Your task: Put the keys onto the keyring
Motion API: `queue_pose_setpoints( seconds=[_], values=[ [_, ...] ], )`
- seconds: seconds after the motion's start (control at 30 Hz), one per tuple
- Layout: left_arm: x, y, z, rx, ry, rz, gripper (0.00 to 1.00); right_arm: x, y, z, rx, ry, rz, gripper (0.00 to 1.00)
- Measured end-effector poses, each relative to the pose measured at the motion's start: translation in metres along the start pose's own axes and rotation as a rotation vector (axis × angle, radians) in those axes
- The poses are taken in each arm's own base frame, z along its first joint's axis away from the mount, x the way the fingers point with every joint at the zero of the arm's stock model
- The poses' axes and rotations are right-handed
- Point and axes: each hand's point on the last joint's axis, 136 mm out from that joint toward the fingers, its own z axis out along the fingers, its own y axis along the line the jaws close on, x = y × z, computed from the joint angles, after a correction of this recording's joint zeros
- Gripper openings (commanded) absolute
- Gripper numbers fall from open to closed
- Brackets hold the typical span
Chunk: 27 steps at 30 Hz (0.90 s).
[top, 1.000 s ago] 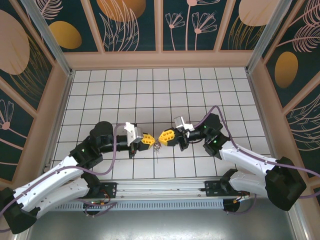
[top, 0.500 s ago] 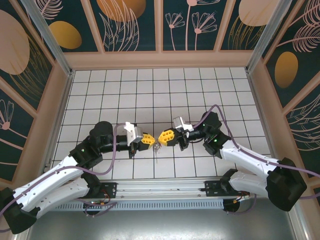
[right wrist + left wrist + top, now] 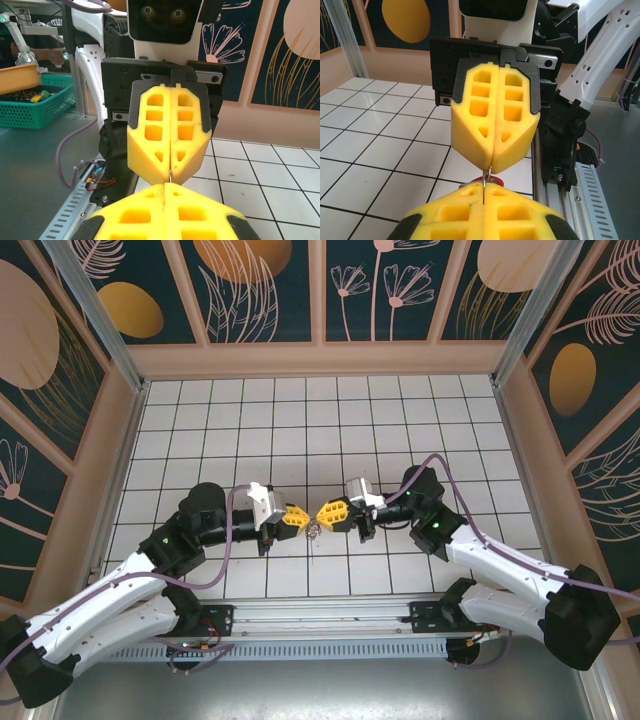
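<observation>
My left gripper point(image 3: 299, 516) and right gripper point(image 3: 326, 513) meet tip to tip above the tiled floor, both shut. A thin silver ring of the keyring point(image 3: 487, 178) runs from the seam of the right gripper point(image 3: 492, 161) into the seam of my left gripper point(image 3: 483, 189). Both pinch it. The key's red head point(image 3: 496, 178) peeks out just below the ring, mostly hidden by the left fingers. From the top, the keyring point(image 3: 313, 531) dangles as a small dark tangle between the tips. The ring point(image 3: 170, 176) shows as a sliver between my right gripper point(image 3: 165, 185) and the left gripper point(image 3: 171, 170).
The white tiled floor point(image 3: 320, 420) is boxed in by patterned walls on three sides. A metal rail point(image 3: 320, 615) runs along the near edge by the arm bases. Off the table, a green basket point(image 3: 31, 102) sits to the left in the right wrist view.
Both grippers have stayed shut and tip to tip on the ring. The right arm's elbow has shifted slightly toward the right wall.
</observation>
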Motion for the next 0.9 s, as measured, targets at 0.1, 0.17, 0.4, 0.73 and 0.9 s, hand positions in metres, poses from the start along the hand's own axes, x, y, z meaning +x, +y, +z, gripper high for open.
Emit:
queue_pose_setpoints(
  seconds=[0.1, 0.17, 0.4, 0.73, 0.9],
  values=[
    [0.0, 0.001, 0.0, -0.008, 0.0, 0.0, 0.0, 0.002, -0.001, 0.0, 0.011, 0.006, -0.006, 0.0],
    [0.0, 0.002, 0.0, -0.013, 0.0, -0.001, 0.0, 0.002, -0.002, 0.0, 0.02, 0.01, -0.01, 0.0],
    [-0.004, 0.004, 0.001, -0.023, -0.015, -0.002, 0.0, -0.002, -0.006, 0.0, 0.071, 0.011, -0.046, 0.0],
    [-0.01, 0.01, 0.002, -0.05, -0.038, -0.013, 0.0, -0.004, -0.015, -0.001, 0.167, 0.014, -0.103, 0.02],
    [-0.011, 0.012, 0.002, -0.062, -0.043, -0.016, 0.0, -0.003, -0.017, -0.001, 0.186, 0.016, -0.109, 0.07]
  ],
)
